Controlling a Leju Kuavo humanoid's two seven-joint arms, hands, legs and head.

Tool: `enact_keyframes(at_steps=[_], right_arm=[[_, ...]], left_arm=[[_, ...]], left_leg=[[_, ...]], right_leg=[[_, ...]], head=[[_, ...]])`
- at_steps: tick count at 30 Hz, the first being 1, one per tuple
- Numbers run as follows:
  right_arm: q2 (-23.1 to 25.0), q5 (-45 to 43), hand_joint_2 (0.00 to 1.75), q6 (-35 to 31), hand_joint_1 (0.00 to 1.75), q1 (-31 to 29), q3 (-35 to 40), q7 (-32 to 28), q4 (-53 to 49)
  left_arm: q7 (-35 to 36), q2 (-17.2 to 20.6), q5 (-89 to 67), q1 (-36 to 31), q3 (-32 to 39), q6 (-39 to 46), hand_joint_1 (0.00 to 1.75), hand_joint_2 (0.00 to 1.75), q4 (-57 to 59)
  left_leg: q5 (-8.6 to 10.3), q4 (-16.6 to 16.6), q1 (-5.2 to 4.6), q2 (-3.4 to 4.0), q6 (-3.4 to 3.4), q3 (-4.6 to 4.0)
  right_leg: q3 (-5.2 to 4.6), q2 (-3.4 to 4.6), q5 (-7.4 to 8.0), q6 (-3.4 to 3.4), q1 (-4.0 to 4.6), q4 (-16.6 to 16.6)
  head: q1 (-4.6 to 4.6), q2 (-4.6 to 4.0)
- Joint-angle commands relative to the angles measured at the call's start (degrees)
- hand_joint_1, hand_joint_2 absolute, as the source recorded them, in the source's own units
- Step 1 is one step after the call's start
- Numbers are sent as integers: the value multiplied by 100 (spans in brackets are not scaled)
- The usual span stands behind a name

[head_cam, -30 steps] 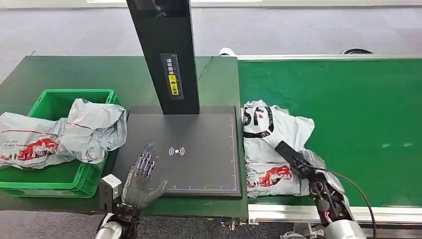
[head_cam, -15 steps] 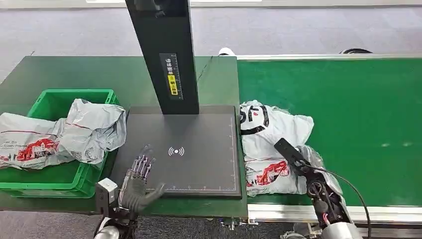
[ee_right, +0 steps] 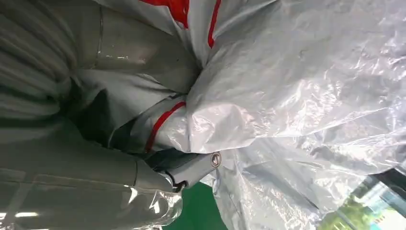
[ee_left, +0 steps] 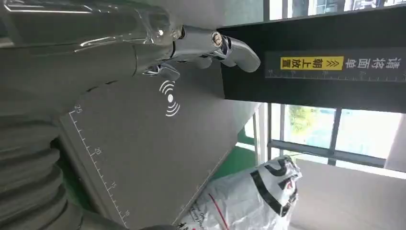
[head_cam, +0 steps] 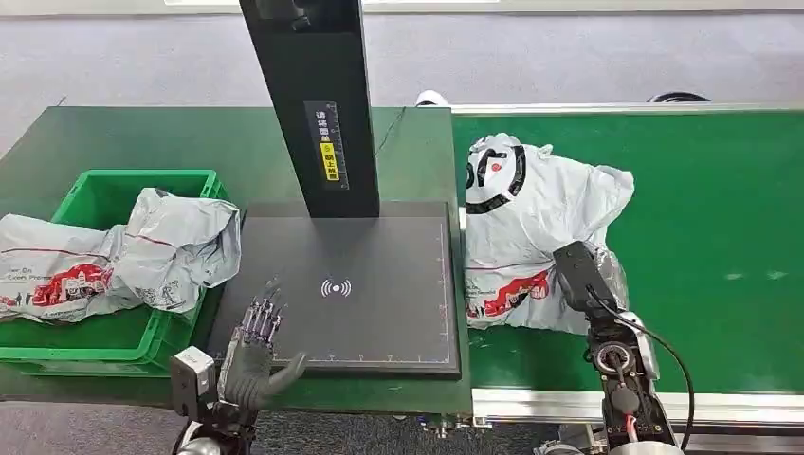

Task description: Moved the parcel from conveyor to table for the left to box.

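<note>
A grey plastic parcel with black and red print stands raised off the green conveyor belt, just right of the table edge. My right hand grips its near lower part, and the crumpled plastic folds around the thumb. My left hand hovers with fingers spread over the front left corner of the black scanner pad, holding nothing. The left wrist view shows those fingers above the pad, with the parcel beyond it.
A green bin at the table's left holds other grey parcels spilling over its rim. A tall black post rises from the back of the pad. The dark green table meets the belt at the pad's right edge.
The parcel has risen from lying flat on the belt to standing up in my right hand, its printed end swung up and away. My left hand has drawn back slightly toward the table's front edge.
</note>
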Motion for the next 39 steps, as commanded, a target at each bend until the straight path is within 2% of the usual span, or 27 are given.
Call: enact_keyframes(at_steps=[1, 5, 11, 13, 17, 20, 22, 25, 28, 30, 31, 32, 33, 37, 38, 39], right_arm=[[309, -1044, 175, -450, 175, 407, -247, -929, -1523], [426, -1530, 175, -857, 175, 662, -209, -1453, -2367], [627, -1782, 175, -1698, 175, 890, -32, -2147, -3375], [651, -1796, 175, -1940, 175, 947, 54, -2386, -3629], [642, -1794, 175, -1958, 175, 975, 99, -2383, -3701], [661, -1781, 175, -2624, 175, 1036, 233, -2841, -3996], [522, -1683, 175, -2906, 175, 1111, 569, -2841, -4235], [410, -1395, 175, -2970, 175, 1119, 888, -2841, -4126], [291, -773, 175, -2845, 175, 1036, 1305, -2766, -3729], [284, -676, 175, -2792, 175, 984, 1413, -2742, -3566], [216, -439, 175, -2570, 175, 928, 1530, -2494, -3408], [245, -443, 175, -2569, 175, 897, 1544, -2494, -3337], [136, -134, 175, -2150, 175, 812, 1724, -2168, -3081], [-7, 434, 175, -1758, 175, 616, 2003, -1814, -2455], [-45, 678, 175, -1739, 175, 564, 2062, -1687, -2282], [-160, 1275, 175, -1777, 175, 500, 2163, -1378, -2088]], left_arm=[[-16, 59, 11, -76, 47, -3, 0, 175, 121], [-39, 51, 21, -133, 34, -1, 0, 175, 187], [-68, 73, 62, -179, 5, 23, 0, 175, 201], [-71, 82, 74, -207, -5, 29, 0, 175, 209], [-72, 82, 77, -216, -8, 30, 0, 175, 212], [-69, 119, 122, -231, -36, 40, 0, 175, 208], [-64, 144, 150, -256, -58, 44, 0, 175, 213], [-64, 168, 171, -262, -74, 49, 0, 175, 230], [-73, 178, 182, -270, -99, 52, 0, 175, 279], [-87, 177, 189, -276, -108, 53, 0, 175, 302], [-101, 181, 191, -283, -119, 52, 0, 175, 321], [-110, 180, 192, -287, -124, 52, 0, 175, 335], [-146, 195, 188, -297, -149, 44, 0, 175, 370], [-222, 248, 174, -323, -205, 22, 0, 175, 442], [-238, 261, 172, -340, -216, 11, 0, 175, 469], [-250, 269, 167, -351, -227, -5, 0, 175, 484]], left_leg=[[1, 0, -1, 2, 1, -4], [1, 0, -2, 1, 0, -4], [-1, 2, -1, 6, 1, -4], [0, 2, -1, 6, 0, -5], [1, -1, 0, 3, 1, 0], [0, -1, 1, 9, 1, 1], [0, 0, 0, 5, 1, -1], [-1, -2, 0, 8, 1, 4], [0, -5, 4, 15, 1, 9], [0, -5, 1, 11, 1, 8], [1, -7, 2, 17, 2, 11], [1, -7, 2, 13, 1, 10], [3, -9, 4, 17, 3, 12], [3, -12, 3, 24, 3, 14], [1, -8, 2, 19, 2, 13], [4, -12, 3, 21, 3, 14]], right_leg=[[-4, -5, 0, -4, 0, 2], [-5, -5, -1, -3, -1, 3], [-7, -5, -2, -5, 1, 4], [-8, -2, -1, -4, 0, 4], [-1, -8, -1, -6, 2, 0], [-1, -3, 1, -5, 3, -1], [-2, -8, -1, -6, 2, 1], [2, 2, 0, -3, 1, -2], [6, 3, 3, -5, 6, -7], [5, 3, 2, -3, 3, -5], [7, 5, 4, -5, 4, -8], [7, 4, 4, -3, 3, -7], [10, 4, 7, -5, 6, -13], [12, 12, 10, -3, 6, -15], [11, 9, 5, -2, 4, -9], [12, 8, 10, -4, 6, -15]], head=[[0, 0], [0, 0], [0, 0], [0, 0], [0, 0], [0, 0], [0, 0], [0, 0], [0, 0], [2, 0], [0, 0], [0, 0], [0, 0], [-2, 0], [2, 0], [2, 0]])
